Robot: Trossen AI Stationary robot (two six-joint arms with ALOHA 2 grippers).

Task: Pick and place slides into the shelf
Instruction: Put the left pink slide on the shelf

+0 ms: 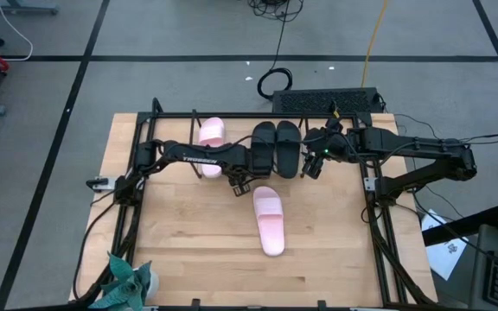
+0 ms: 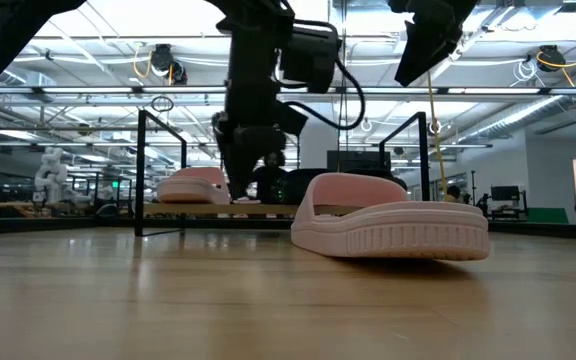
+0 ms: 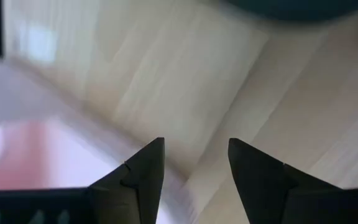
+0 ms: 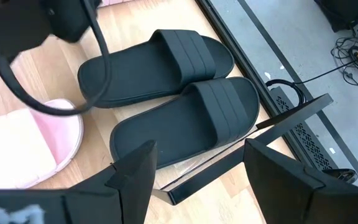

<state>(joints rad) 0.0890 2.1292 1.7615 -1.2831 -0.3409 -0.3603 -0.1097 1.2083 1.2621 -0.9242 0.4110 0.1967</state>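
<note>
On your shelf (image 1: 150, 138), at the far side of the table (image 1: 188, 268), three slides sit in a row: one pink slide (image 1: 211, 138) on the left and two black slides (image 1: 277, 145) side by side to its right. The second pink slide (image 1: 269, 219) lies on the table in front of the shelf, nearer the middle.

place: robotics lab | evidence: taped grey floor (image 1: 145, 34), ceiling pipes (image 2: 528, 100), another robot (image 2: 48, 170) behind
</note>
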